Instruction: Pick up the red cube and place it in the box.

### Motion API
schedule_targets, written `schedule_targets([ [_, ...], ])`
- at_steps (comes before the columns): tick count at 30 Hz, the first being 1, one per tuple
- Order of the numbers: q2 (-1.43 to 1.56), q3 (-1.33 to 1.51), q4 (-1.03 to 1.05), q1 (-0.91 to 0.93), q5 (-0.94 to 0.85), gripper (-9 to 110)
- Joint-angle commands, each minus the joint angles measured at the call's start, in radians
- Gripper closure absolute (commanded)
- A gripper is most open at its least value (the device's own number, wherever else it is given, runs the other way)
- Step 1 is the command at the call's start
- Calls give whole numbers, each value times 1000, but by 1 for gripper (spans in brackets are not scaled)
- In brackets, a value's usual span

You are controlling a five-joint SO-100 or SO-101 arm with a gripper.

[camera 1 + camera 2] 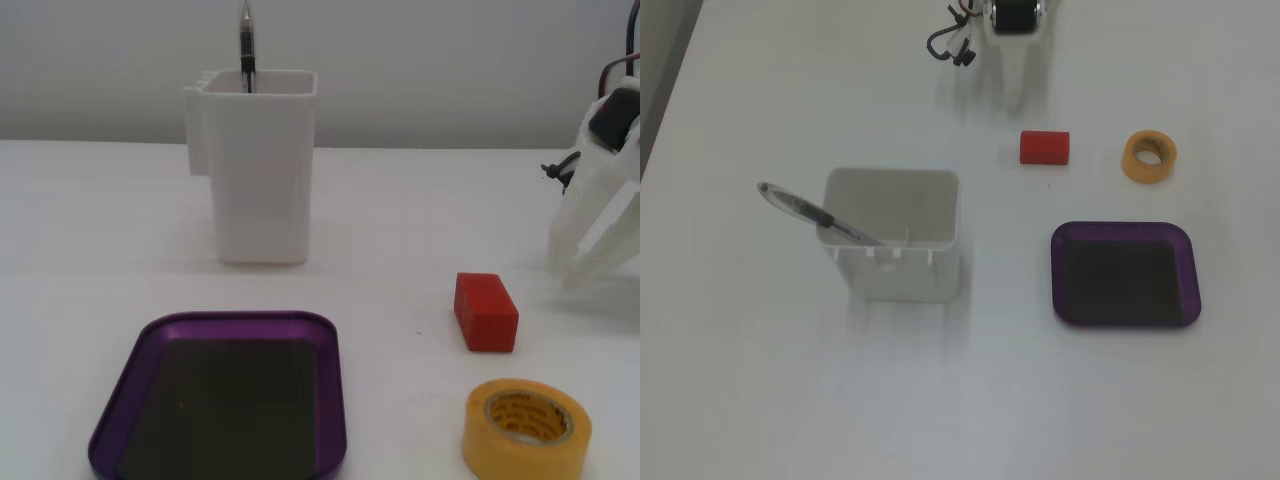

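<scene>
The red cube (pixel 486 311) (pixel 1044 147) lies on the white table, apart from everything else. In both fixed views the box (pixel 240 320) (pixel 1120 228), a shallow purple tray with a dark floor, sits empty some way from the cube. My white gripper (pixel 575 275) (pixel 1015 98) hangs low over the table just beyond the cube, a short gap away and touching nothing. Its fingers look closed together into one narrow taper, with nothing between them.
A yellow tape roll (pixel 520 455) (pixel 1130 160) lies close beside the cube. A tall white container (pixel 260 180) (pixel 900 275) holding a pen (pixel 246 45) (pixel 800 207) stands near the box. Black cables (pixel 945 40) trail at the gripper's wrist.
</scene>
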Motion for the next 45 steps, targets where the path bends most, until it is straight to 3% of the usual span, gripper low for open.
schedule_targets([
  [1, 97, -26, -35, -12, 115, 102],
  [16, 91, -41, -38, -5, 114, 102],
  [28, 23, -362, -129, 5, 101, 101],
  [34, -400, -658, -112, -9, 40, 95],
  [45, -1370, -1279, 247, -92, -32, 82],
])
